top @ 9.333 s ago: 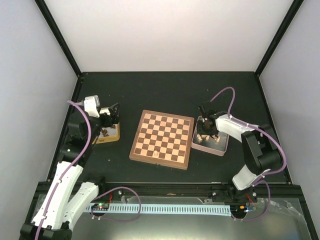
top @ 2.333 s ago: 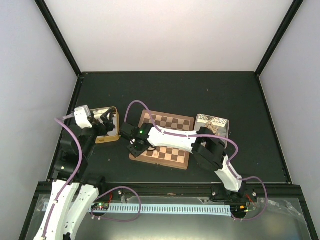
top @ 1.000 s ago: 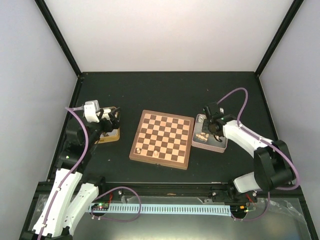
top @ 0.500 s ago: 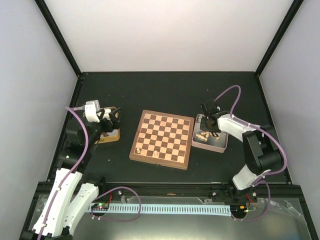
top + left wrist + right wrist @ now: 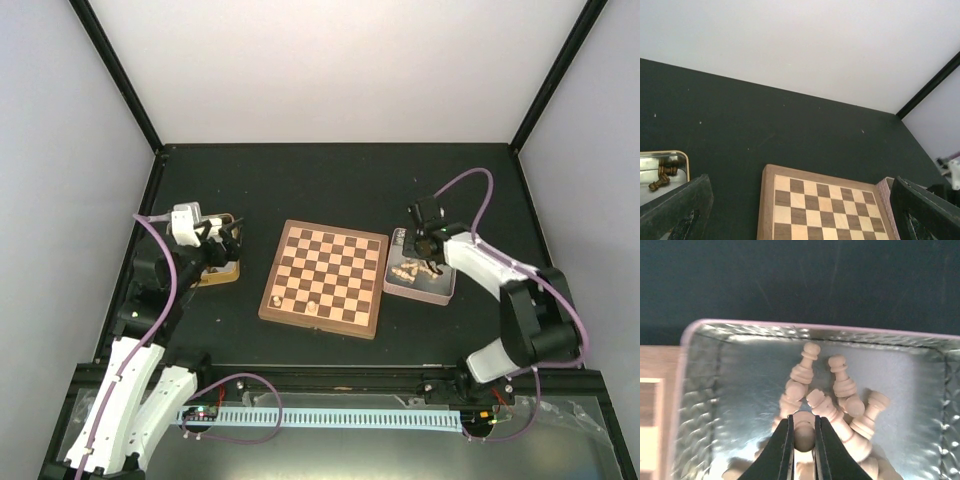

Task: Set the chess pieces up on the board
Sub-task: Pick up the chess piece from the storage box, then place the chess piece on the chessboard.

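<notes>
The board (image 5: 322,280) lies mid-table with two pale pieces on its near rows, one (image 5: 276,298) at the near left corner and one (image 5: 313,308) a few squares to its right. My right gripper (image 5: 803,434) is down in the silver tin (image 5: 810,328) and shut on the round head of a pale piece (image 5: 803,438) in a heap of several pale pieces (image 5: 842,385). In the top view it (image 5: 424,246) is over that tin (image 5: 441,287). My left gripper (image 5: 224,243) hangs open and empty above the gold tin (image 5: 224,271), its fingers (image 5: 676,214) wide apart.
The gold tin (image 5: 651,159) holds a few dark brown pieces (image 5: 662,176). The board's far edge (image 5: 815,176) shows in the left wrist view. Black posts and white walls stand round the dark table (image 5: 330,190).
My right arm reached across to the board's near left corner, left a pale piece there, and came back to the silver tin, where it shut on another pale piece. The left arm barely moved.
</notes>
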`<state>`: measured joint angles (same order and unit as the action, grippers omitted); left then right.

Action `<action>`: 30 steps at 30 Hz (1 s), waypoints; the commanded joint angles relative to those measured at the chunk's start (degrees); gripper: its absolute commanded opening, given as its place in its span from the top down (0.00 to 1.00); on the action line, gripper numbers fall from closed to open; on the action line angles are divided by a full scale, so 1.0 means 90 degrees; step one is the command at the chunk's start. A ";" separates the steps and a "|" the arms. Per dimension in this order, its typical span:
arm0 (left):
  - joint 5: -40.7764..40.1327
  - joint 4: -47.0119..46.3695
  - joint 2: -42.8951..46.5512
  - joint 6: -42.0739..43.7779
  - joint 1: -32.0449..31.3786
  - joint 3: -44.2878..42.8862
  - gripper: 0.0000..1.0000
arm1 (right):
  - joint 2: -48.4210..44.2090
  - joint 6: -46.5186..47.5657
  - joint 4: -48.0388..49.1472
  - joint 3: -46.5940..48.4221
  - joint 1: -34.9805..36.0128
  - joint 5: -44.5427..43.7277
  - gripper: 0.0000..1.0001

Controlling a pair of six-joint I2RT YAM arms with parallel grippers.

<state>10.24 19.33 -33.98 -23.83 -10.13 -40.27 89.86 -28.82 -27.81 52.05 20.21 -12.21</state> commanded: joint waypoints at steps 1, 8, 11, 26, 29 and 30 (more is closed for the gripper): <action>0.0379 0.0322 0.0212 0.0094 0.0046 -0.0075 0.01 | -0.1068 0.0106 -0.0013 -0.0148 0.0000 0.0332 0.95; 0.1064 0.1096 0.0673 0.0259 0.0050 -0.0015 0.01 | -0.1815 0.0302 -0.0165 -0.0181 0.0412 0.0942 0.95; 0.1216 0.1229 0.0767 0.0353 0.0049 -0.0025 0.01 | -0.2004 0.0174 -0.0346 -0.0119 0.0975 0.0969 0.95; 0.0107 0.0875 0.1391 0.0702 0.0051 0.0308 0.01 | 0.0777 -0.0697 -0.0425 0.2332 0.4379 0.0113 0.94; -0.0160 0.1042 0.1632 0.0711 0.0051 0.0308 0.01 | 0.1725 -0.0636 -0.0815 0.3444 0.4686 -0.0053 0.94; -0.0255 0.1119 0.1723 0.0668 0.0049 0.0351 0.01 | 0.1999 -0.0594 -0.0951 0.3768 0.4764 -0.0108 0.94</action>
<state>13.10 28.21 -21.19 -18.57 -10.13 -37.65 101.69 -33.82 -32.88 77.62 60.55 -9.61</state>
